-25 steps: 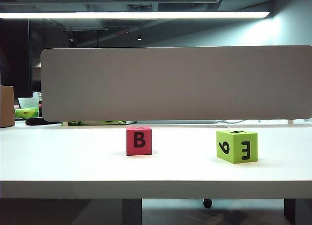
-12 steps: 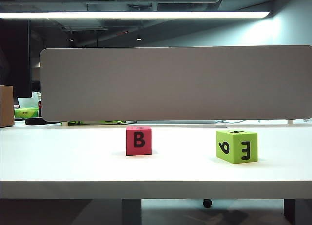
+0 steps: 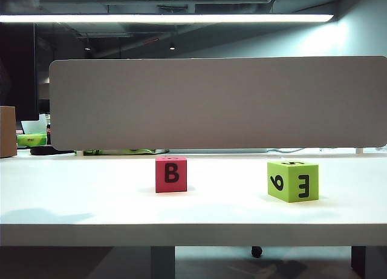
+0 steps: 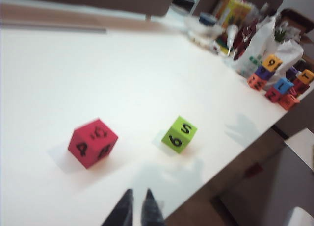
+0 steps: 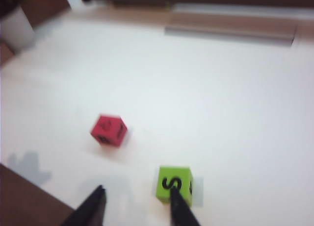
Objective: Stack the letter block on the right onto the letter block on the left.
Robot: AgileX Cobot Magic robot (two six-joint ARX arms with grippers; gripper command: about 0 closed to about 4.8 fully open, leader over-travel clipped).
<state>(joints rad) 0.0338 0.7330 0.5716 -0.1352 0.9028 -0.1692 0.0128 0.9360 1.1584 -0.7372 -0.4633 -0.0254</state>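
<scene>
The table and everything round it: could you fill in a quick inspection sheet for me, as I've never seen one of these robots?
Surface: white table, bare in front apart from two blocks.
Job's things: red block left, green block right; apart, unstacked.
Clutter: pile of coloured blocks and bags past the table's end.
Grippers: left gripper above the near edge, fingers nearly together, empty; right gripper open, held high above the table, holding nothing.
Cables: thin ones at the back of the table, below the partition.
Surroundings: grey partition behind the table, ceiling strip light.
</scene>
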